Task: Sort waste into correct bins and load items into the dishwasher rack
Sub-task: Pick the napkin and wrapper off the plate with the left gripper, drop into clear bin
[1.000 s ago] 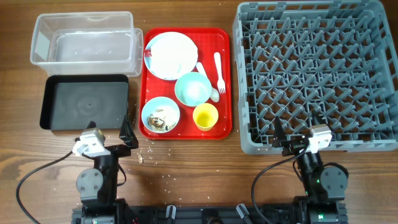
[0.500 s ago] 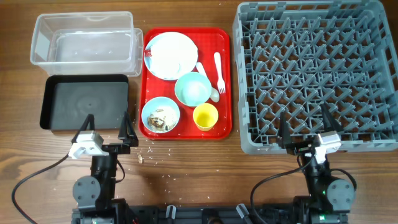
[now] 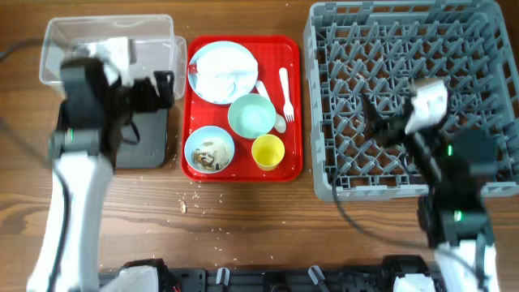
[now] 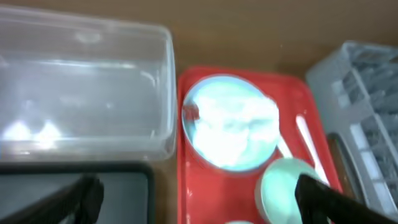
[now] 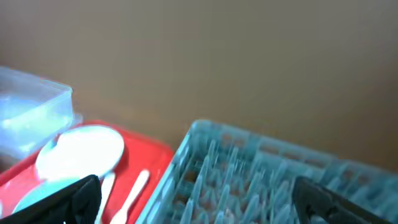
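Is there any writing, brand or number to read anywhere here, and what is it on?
No text can be read anywhere.
The red wrapper on the plate is too small and blurred to show any print.
The rack, tub, black tray and cup show no lettering.

Left arm (image 3: 81, 113): black housing on the upper section, white lower link, all smeared by blur. The left wrist block (image 3: 113, 53) is white. A small green light (image 3: 70, 134) shows on the black housing.

Left gripper (image 4: 198, 185): fingers (image 4: 78, 200) are matte black and taper to blunt tips.

Right arm (image 3: 464, 166): black housing above a white lower link. The right wrist block (image 3: 428, 101) is white. Two green indicator lamps (image 3: 446, 151) glow on the housing. A thin black cable (image 3: 357, 221) trails from it.

Right gripper (image 5: 196, 183): fingers (image 5: 78, 198) are black, with the same wedge shape.

Base rail (image 3: 268, 280): black.

Screws and markings cannot be made out through the blur.
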`<state>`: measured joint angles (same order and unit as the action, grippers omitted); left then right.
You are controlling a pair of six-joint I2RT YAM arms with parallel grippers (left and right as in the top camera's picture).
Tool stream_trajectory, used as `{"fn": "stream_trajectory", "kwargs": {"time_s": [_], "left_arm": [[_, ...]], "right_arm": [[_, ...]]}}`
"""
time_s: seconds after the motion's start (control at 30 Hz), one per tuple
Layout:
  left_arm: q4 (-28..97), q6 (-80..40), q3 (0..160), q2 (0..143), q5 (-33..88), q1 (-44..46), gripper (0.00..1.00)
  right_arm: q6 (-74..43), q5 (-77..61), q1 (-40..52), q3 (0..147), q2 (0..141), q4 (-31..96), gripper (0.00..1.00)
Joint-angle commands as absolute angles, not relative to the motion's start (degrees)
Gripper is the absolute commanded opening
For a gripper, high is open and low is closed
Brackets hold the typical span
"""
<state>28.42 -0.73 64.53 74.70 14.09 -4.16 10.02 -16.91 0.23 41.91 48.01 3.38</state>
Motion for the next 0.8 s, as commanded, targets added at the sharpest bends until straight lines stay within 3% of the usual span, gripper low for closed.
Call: {"fn": "stream_trajectory", "kwargs": {"time_s": [0.0,0.1,0.2,0.47,0.6,0.77], "left_arm": [[39.79,9.15,85.82,92.03,16.05,-0.12,1.0],[48.42,22.59,100.31,105.78,16.1,4.12,1.0],[50.39,34.46,101.97,114.78,16.05,9.02,1.0],[48.4,31.09,101.95,119.81,13.82,17.15,1.0],[39.31,31.05,101.95,123.07,10.81,14.81,1.0],[37.8,31.05,101.95,128.62,10.9,9.96,1.0]], "right_arm": [[10.48,-18.15,0.4,53.93,58.67,12.4,1.0],[10.33,-19.59,0.4,59.7,66.57,17.17,1.0],[10.33,-28.21,0.4,59.68,71.26,17.15,1.0],[10.04,-33.56,0.4,59.55,75.44,18.06,1.0],[10.11,-33.39,0.4,59.55,75.44,18.74,1.0],[10.09,-33.06,0.4,59.55,75.44,18.9,1.0]]}}
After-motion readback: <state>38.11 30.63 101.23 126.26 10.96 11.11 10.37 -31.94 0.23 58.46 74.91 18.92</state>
